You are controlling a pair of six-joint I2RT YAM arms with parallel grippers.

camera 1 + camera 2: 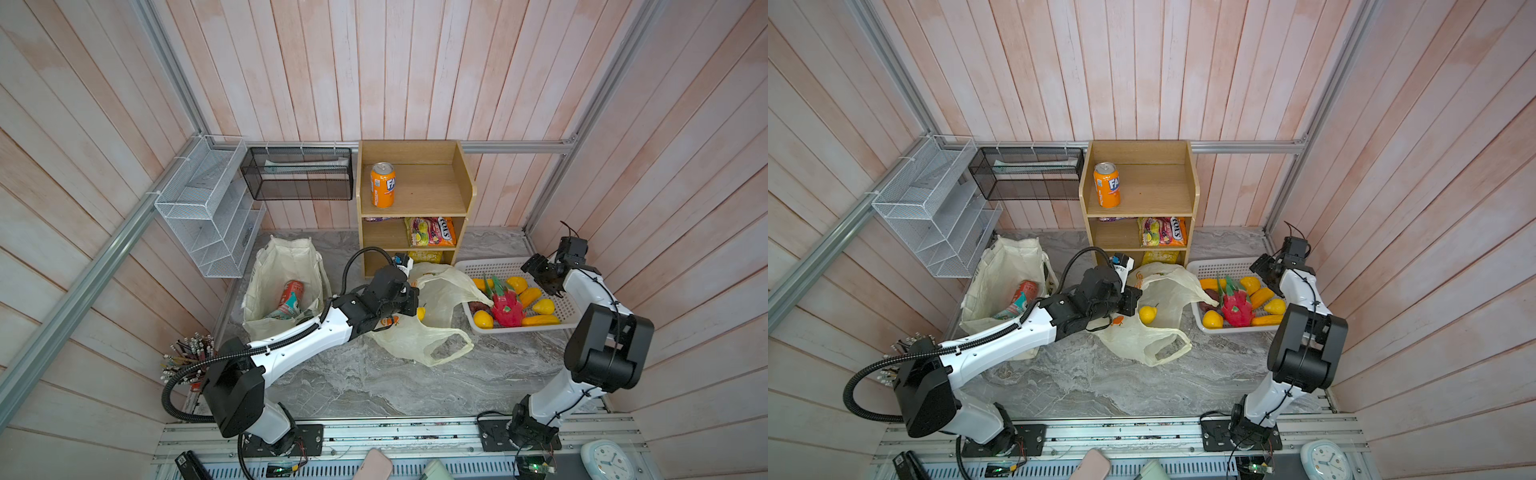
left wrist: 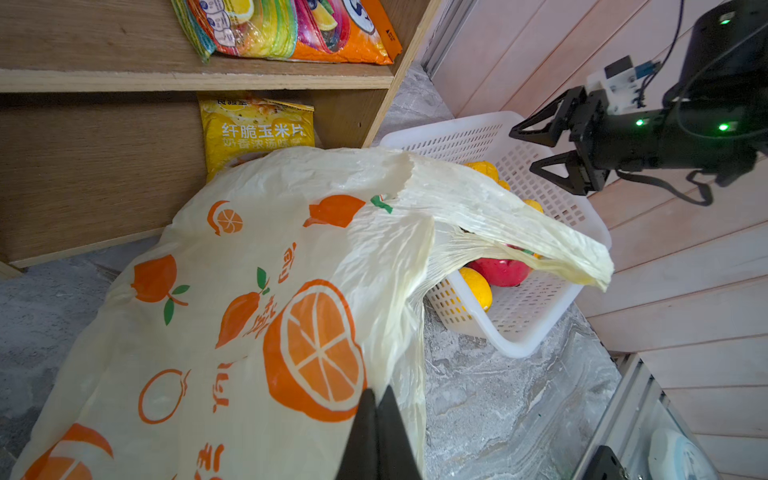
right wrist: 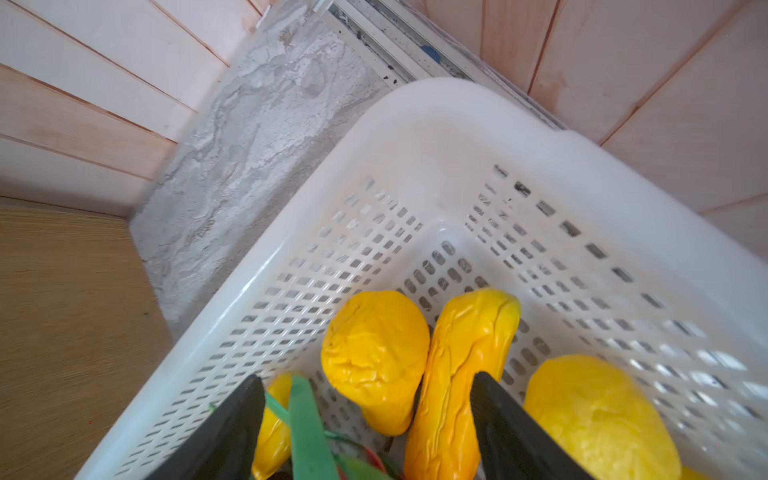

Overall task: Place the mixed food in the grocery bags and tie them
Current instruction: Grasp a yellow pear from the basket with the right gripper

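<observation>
The left claw [image 2: 377, 419] has its tips pressed flat together on the rim of the plastic bag [image 2: 249, 291], and the film rises tented up to them. In both top views this claw [image 1: 410, 300] sits low over the bag's near-left part, in front of the shelf [image 1: 415, 187].

The right claw [image 3: 365, 376] is spread wide and holds nothing. It hangs over the far right corner of the basket [image 3: 415, 137], with yellow fruit [image 3: 374, 357] showing below and between its fingers [image 3: 511, 428]. Whether it touches the fruit cannot be told. From the left wrist it shows as two fingers well apart above the basket rim [image 2: 524, 149].

The plastic bag [image 1: 415, 338] lies crumpled on the marble floor between tote and basket. One handle loop is spread toward the near edge, and the other [image 2: 540, 232] is draped over the basket's left side. A small yellow fruit [image 1: 1147, 314] lies at the bag just beside the left claw.

The tote [image 1: 266, 270] stands open to the left, under the left arm. The red can [image 1: 293, 291] and the teal packet [image 1: 286, 311] lie inside it, the can tilted, the packet touching it on the near side.

A pink dragon fruit [image 1: 508, 306] lies among the yellow fruit in the basket. An orange can [image 1: 382, 185] stands on the shelf's top board.
</observation>
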